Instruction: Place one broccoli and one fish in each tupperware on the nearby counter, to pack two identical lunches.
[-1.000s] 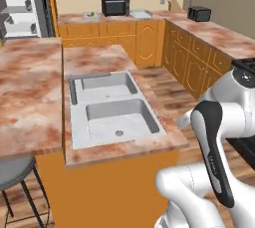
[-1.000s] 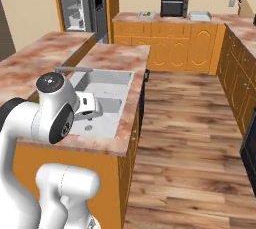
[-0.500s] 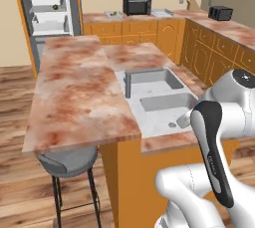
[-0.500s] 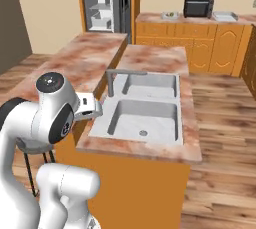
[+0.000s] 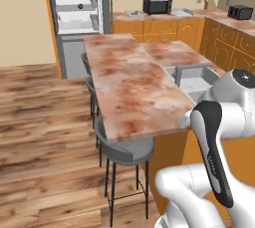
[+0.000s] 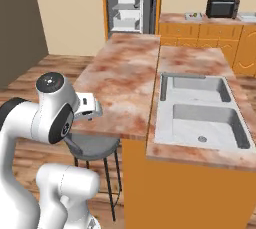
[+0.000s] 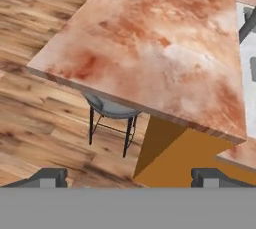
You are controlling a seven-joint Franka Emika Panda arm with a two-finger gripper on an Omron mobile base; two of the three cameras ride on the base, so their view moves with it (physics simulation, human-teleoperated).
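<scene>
My gripper (image 7: pixel 131 177) is open, with nothing between its dark fingertips (image 7: pixel 50 176). It hangs above the near corner of the stone island top (image 7: pixel 150 48), looking down on it. In the right base view the hand (image 6: pixel 88 108) sits just off the island's left edge. The counter (image 5: pixel 149 17) on orange cabinets runs along the back wall, far from the arm. The tupperware lies on it beside the microwave (image 5: pixel 157 4). Broccoli and fish are on the open fridge's shelves.
A steel double sink (image 6: pixel 200 113) is set in the island's right part. A grey stool (image 5: pixel 124 150) stands under the island's near edge. An open fridge (image 5: pixel 77 3) is at the back left, a toaster (image 5: pixel 240 12) at the far right. Wooden floor (image 5: pixel 45 137) spreads left.
The whole picture has shifted: the base has turned, so the sink slid to the right and the island's bare top, the stool and the fridge came further into view. The gripper stays open.
</scene>
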